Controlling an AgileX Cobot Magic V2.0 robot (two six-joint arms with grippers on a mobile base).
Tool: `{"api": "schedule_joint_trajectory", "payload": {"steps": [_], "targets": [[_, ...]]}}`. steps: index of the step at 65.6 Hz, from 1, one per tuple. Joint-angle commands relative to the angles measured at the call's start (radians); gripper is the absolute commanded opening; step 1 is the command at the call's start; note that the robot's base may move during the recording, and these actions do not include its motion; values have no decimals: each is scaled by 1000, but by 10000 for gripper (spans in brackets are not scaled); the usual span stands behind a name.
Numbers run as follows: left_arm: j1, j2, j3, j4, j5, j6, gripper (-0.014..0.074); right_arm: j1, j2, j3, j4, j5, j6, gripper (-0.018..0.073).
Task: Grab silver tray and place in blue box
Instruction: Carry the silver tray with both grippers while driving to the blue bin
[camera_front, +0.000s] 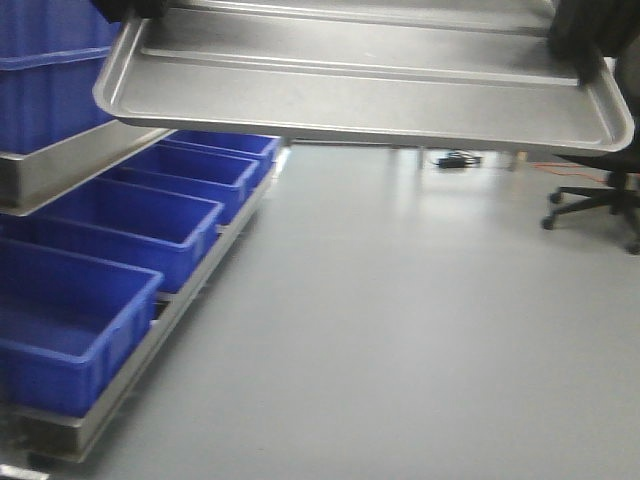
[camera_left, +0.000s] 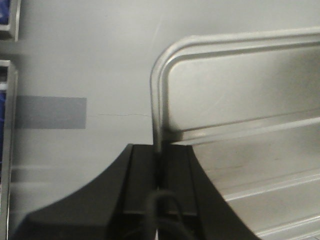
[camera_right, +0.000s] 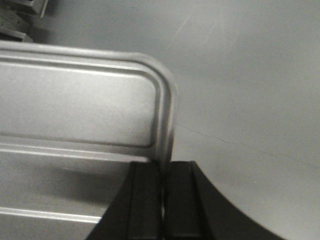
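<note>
OK, w/ left tool (camera_left: 160, 154) & right tool (camera_right: 164, 169) clamped on silver tray (camera_front: 370, 95) rims, I'd carry it level, arms in sync, to blue box (camera_front: 105, 345).

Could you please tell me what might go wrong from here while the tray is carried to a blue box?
1. The left end effector and right end effector each pinch only the thin rim of the silver tray, so uneven arm motion could twist it loose.
2. The blue boxes sit low on the left; the long tray may catch a rim while descending.
</note>
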Motion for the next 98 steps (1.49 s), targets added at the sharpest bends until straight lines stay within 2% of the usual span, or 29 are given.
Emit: {"api": "schedule_joint_trajectory", "payload": {"steps": [1, 98], "targets": [[-8, -31, -35, 25, -24, 16, -104, 1, -34, -39, -37, -41, -12, 57], [-8, -31, -35, 25, -24, 16, -104, 1, -34, -39, -37, -41, -12, 57]]}}
